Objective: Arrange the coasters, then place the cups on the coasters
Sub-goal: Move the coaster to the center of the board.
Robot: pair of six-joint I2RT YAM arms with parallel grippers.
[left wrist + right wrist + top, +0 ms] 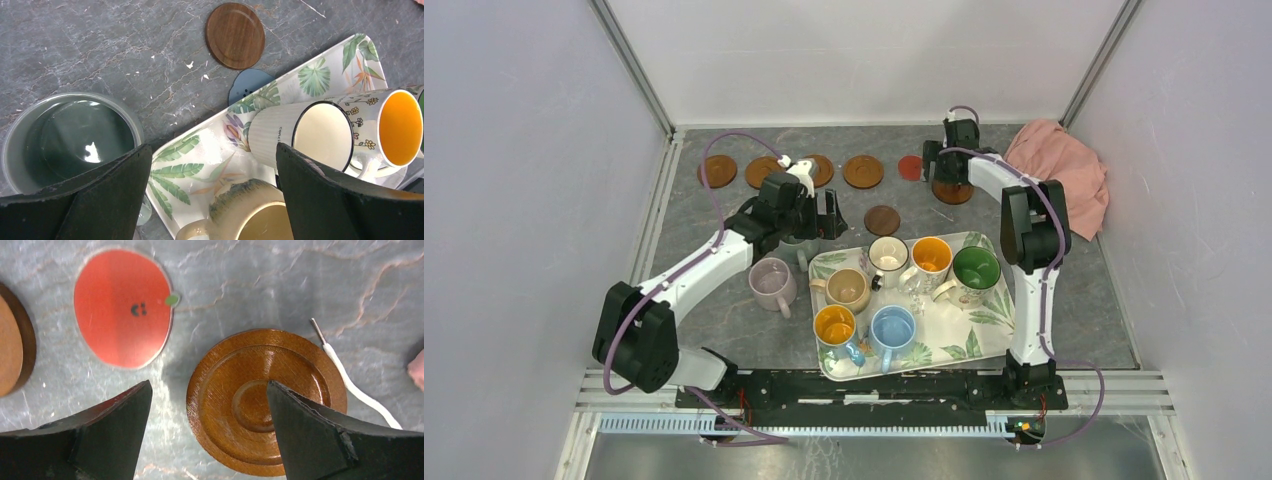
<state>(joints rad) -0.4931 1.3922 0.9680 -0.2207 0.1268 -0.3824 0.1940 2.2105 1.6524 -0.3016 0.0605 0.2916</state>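
On veined stone [300, 280] sit a ringed wooden coaster [235, 385] and red disc [122, 307].

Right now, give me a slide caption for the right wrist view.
Open right hand poised over a ridged brown coaster, a red coaster beside it on the grey table.

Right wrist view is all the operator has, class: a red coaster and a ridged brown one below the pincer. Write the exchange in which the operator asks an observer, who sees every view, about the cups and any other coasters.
Operator: Where are the cups?
Observer: Six, the light blue cup among them, stand on the leaf-print tray.
Operator: Is there a coaster that I cannot see?
Observer: Yes, a grey-blue coaster lies partly under the tray's edge.
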